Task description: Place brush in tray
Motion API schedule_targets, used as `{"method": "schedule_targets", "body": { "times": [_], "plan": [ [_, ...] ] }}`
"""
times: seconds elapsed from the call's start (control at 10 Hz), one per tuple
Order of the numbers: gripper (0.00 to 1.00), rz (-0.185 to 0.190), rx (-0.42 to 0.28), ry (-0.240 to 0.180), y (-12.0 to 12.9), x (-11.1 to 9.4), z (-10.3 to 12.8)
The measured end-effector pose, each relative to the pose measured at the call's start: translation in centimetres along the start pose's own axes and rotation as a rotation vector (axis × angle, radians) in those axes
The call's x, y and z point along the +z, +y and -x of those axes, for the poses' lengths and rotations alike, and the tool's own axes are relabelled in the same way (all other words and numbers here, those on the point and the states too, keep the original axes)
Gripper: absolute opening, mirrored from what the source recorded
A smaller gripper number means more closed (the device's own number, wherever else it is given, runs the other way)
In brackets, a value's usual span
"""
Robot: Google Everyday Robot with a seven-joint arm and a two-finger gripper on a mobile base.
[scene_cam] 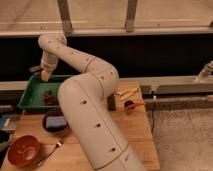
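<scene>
The green tray (30, 94) lies at the table's back left, with a dark red-brown clump (48, 97) in it. My gripper (45, 75) hangs over the tray's far left part, just above its back rim. The white arm (85, 100) rises from the bottom middle and bends left to reach it, covering the tray's right end. The brush does not show; I cannot tell whether the gripper holds it.
A dark round bowl (56, 121) holding a blue-grey thing stands in front of the tray. A red-brown bowl (22, 150) and a metal fork (50, 150) lie front left. Yellowish items (127, 93), a small red thing (131, 105) and a dark flat tool (111, 102) lie right of the arm.
</scene>
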Motion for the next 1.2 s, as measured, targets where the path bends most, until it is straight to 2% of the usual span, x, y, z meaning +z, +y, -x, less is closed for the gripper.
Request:
{"method": "schedule_targets", "body": {
  "times": [0.2, 0.3, 0.5, 0.7, 0.9, 1.2],
  "plan": [
    [0.00, -0.004, 0.000, -0.041, 0.0, 0.5, 0.3],
    [0.00, -0.021, -0.003, -0.063, -0.1, 0.6, 0.5],
    [0.00, -0.051, -0.005, -0.081, -0.2, 1.0, 0.6],
    [0.00, -0.064, -0.015, -0.073, -0.2, 1.9, 0.8],
    [0.01, -0.059, -0.010, -0.040, -0.9, 3.1, 0.3],
    [0.04, -0.046, 0.004, -0.023, -1.8, 3.7, -0.3]
  ]
}}
